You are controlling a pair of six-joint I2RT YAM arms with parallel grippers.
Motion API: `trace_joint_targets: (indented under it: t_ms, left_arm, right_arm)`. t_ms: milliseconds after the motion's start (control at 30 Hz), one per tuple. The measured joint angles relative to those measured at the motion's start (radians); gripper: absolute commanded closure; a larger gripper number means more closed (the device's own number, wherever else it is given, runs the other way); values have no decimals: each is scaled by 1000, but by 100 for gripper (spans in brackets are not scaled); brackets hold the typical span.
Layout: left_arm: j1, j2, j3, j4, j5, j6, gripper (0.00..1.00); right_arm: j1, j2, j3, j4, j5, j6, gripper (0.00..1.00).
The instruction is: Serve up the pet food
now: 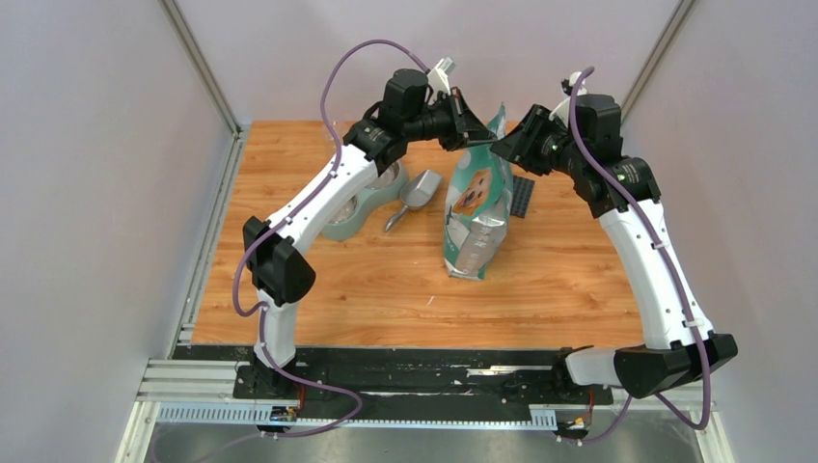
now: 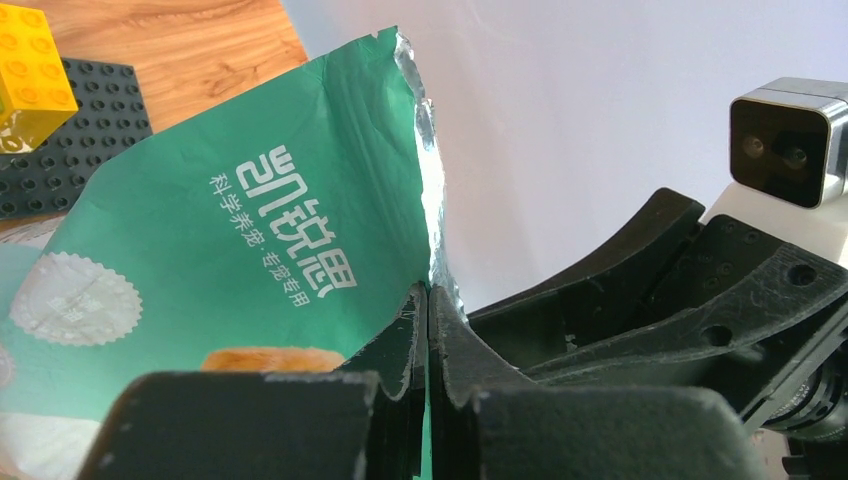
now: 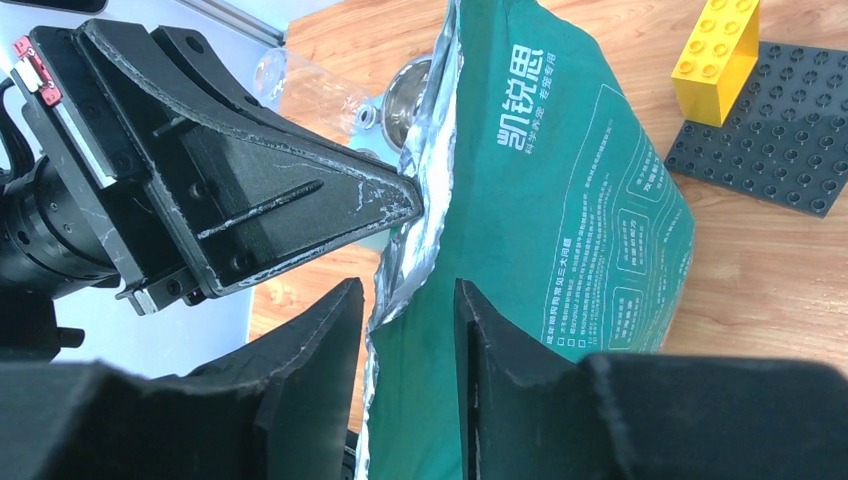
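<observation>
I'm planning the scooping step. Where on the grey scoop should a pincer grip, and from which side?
Grip the scoop by its narrow handle, coming straight down from above, jaws across it. It lies flat on the table between bowl stand and bag, handle slanting toward the near left; the cup end looks too wide to pinch.

The green bag (image 2: pixel 250 200) bore the brand 凯锐思 in large white characters on its front. Under it ran a smaller white line — 科学养宠 could be made out, the rest less surely. The same brand stood on the bag's other face, above white-framed boxes of fine print (image 3: pixel 615 260) — too small to read. A round white seal (image 2: pixel 75 300) on the front was not legible.
</observation>
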State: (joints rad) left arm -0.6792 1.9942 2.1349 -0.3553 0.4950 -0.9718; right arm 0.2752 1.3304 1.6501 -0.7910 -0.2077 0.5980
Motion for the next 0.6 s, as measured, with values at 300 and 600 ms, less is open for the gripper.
trace_joint_targets:
  t_ms: [300,600]
  left_arm:
    - [0,0,0,0,0,0,100]
    - [0,0,-39,35,8,2,100]
  right_arm:
    - [-2,5,-2,8,-11,-6,100]
    - [-2,2,-65,51,-6,-24,100]
